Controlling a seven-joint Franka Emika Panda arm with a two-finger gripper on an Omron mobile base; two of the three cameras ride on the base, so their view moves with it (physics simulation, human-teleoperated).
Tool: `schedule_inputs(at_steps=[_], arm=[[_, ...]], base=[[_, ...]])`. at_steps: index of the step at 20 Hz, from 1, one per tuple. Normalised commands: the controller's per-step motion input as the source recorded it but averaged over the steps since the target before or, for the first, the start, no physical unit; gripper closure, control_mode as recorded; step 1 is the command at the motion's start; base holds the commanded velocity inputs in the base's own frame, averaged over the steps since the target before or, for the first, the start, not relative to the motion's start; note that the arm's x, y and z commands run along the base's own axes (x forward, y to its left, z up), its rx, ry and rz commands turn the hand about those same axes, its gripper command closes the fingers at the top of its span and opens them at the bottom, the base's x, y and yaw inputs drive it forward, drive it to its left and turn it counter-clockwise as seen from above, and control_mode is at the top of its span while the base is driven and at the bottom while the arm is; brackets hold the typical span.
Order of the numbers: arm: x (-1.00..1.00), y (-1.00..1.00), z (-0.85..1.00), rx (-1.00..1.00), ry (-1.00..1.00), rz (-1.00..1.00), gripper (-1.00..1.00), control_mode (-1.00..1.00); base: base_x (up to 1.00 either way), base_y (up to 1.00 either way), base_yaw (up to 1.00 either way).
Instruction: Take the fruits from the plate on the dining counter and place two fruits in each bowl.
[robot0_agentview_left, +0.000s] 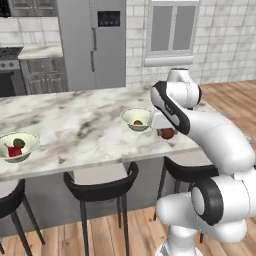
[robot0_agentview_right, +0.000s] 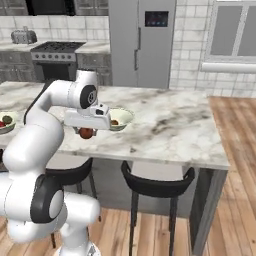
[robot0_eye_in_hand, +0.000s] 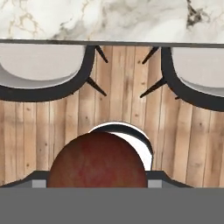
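My gripper (robot0_agentview_left: 167, 131) is shut on the dark reddish-brown round fruit (robot0_agentview_left: 168, 134), held just off the front edge of the dining counter (robot0_agentview_left: 75, 120). The fruit (robot0_eye_in_hand: 97, 162) bulges large between the jaws in the hand view, over the wooden floor. Just left of it, the nearer bowl (robot0_agentview_left: 136, 119) holds the orange-yellow fruit (robot0_agentview_left: 138, 122). The far-left bowl (robot0_agentview_left: 19, 145) holds the bright red fruit (robot0_agentview_left: 14, 151) and the dark olive green one (robot0_agentview_left: 19, 143). In the right base view the gripper (robot0_agentview_right: 86, 131) hangs left of the nearer bowl (robot0_agentview_right: 119, 119). The plate is hidden.
Black stools with pale seats (robot0_agentview_left: 102, 187) (robot0_agentview_right: 155, 185) stand under the counter's front edge, two of them below the hand (robot0_eye_in_hand: 39, 65) (robot0_eye_in_hand: 197, 70). Behind the counter are a grey fridge (robot0_agentview_right: 142, 40) and a stove (robot0_agentview_right: 55, 57). The counter ends at the right (robot0_agentview_right: 215, 150).
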Motion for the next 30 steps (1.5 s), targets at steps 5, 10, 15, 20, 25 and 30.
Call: schedule_inputs(at_steps=[5,10,15,20,25,30], arm=[[0.0,0.0,0.0,0.0,0.0,0.0,1.0,1.0],[0.0,0.0,0.0,0.0,0.0,0.0,1.0,1.0],[0.0,0.0,0.0,0.0,0.0,0.0,1.0,1.0],[0.0,0.0,0.0,0.0,0.0,0.0,1.0,1.0],[0.6,0.02,0.0,0.0,0.0,0.0,1.0,-1.0],[1.0,0.24,-0.16,0.0,0.01,0.0,1.0,-1.0]], base=[[0.17,-0.82,-0.09],[0.42,0.37,0.08],[0.57,0.58,0.12],[0.72,0.23,0.0],[0.35,0.0,0.0],[0.0,0.0,0.0]])
